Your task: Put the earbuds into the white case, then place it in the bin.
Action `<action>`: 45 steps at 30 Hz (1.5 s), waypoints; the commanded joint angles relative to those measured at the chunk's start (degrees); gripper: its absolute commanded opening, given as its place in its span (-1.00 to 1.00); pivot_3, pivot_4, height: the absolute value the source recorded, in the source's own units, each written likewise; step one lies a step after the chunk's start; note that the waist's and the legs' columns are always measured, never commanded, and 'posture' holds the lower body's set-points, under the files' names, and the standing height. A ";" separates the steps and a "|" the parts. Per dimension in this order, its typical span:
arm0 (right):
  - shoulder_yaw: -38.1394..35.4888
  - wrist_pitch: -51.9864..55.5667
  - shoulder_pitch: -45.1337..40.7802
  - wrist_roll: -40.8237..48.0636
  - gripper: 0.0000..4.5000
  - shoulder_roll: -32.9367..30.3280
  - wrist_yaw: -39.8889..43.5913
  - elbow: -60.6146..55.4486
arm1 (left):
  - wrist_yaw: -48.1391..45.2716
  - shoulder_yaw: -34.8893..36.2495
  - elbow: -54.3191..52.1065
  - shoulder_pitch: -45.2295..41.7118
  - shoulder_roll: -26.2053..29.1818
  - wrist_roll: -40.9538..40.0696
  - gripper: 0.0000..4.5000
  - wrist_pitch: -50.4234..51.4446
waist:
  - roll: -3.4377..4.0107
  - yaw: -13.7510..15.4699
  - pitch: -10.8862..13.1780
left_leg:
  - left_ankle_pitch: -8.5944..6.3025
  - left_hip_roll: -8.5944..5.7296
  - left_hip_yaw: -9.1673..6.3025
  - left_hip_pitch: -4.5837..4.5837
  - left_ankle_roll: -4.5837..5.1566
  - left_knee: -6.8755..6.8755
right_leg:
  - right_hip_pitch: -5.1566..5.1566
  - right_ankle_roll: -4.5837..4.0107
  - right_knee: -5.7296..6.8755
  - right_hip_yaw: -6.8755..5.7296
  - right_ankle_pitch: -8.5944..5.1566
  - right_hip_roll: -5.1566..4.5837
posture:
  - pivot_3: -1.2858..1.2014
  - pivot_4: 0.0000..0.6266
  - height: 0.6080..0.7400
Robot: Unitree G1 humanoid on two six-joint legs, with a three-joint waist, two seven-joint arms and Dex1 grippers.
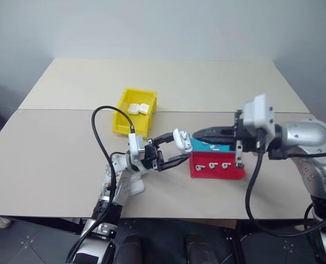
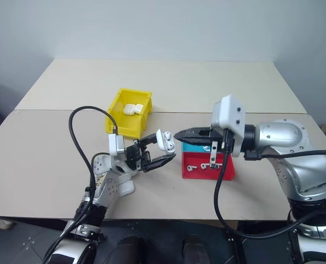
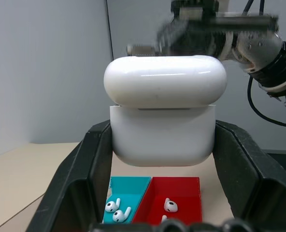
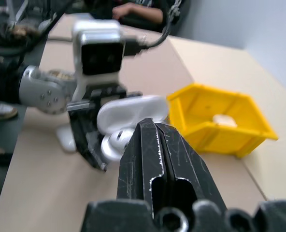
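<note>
My left gripper (image 1: 164, 151) clamps the white case (image 1: 181, 139) mid-air, lid ajar, my right gripper (image 2: 179, 134) pinched shut just beside it; a careless nudge could knock the case loose.

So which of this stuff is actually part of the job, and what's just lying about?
In the job:
- white case, lid open, in left pincer
- earbuds in the tray
- yellow bin
- right pincer, shut

Lying about:
- cases already in bin
- red-and-blue tray
</note>
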 commanded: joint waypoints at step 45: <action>6.38 -3.96 -0.28 -10.78 -0.99 -3.04 3.08 -1.60 | -0.92 -0.33 0.16 -0.65 -0.93 -1.16 0.24 -3.37 | 0.00 0.01 0.00 | 0.00 -0.01 0.00 -0.02 0.00 0.02 | -0.02 0.00 0.00 0.00 0.00 -0.01 | 0.03 -0.52 1.00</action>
